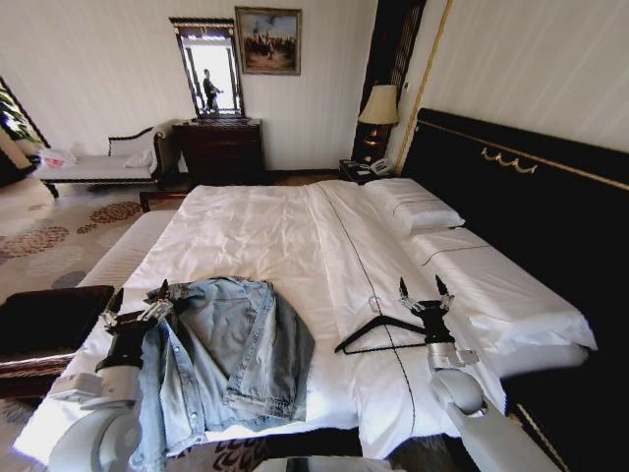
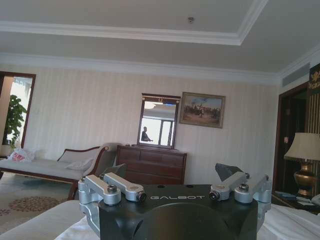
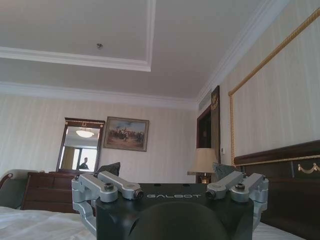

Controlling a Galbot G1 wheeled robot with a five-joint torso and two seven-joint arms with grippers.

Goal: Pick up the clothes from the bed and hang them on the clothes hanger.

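The jacket (image 1: 231, 359) lies crumpled on the bed (image 1: 265, 231), near its foot on the robot's left side, with one sleeve trailing over the near edge. The hanger (image 1: 378, 332) rests flat on the white sheet to the right of the jacket, apart from it, its hook pointing toward the far wall.

The left gripper (image 1: 138, 300) is held above the jacket's left edge, fingers spread and pointing up the bed; nothing sits between them. In the left wrist view that gripper (image 2: 170, 172) shows its two fingers (image 2: 115, 170) wide apart, with the dresser (image 2: 152, 165) and mirror (image 2: 159, 121) on the far wall beyond.

The right gripper (image 1: 423, 293) is just beside the hanger's right end (whether it touches, I cannot tell), fingers likewise spread and empty. Its wrist view shows the gripper (image 3: 167, 172) open toward the far wall, a lamp (image 3: 202, 162) and the dark headboard (image 3: 285, 165) to one side.
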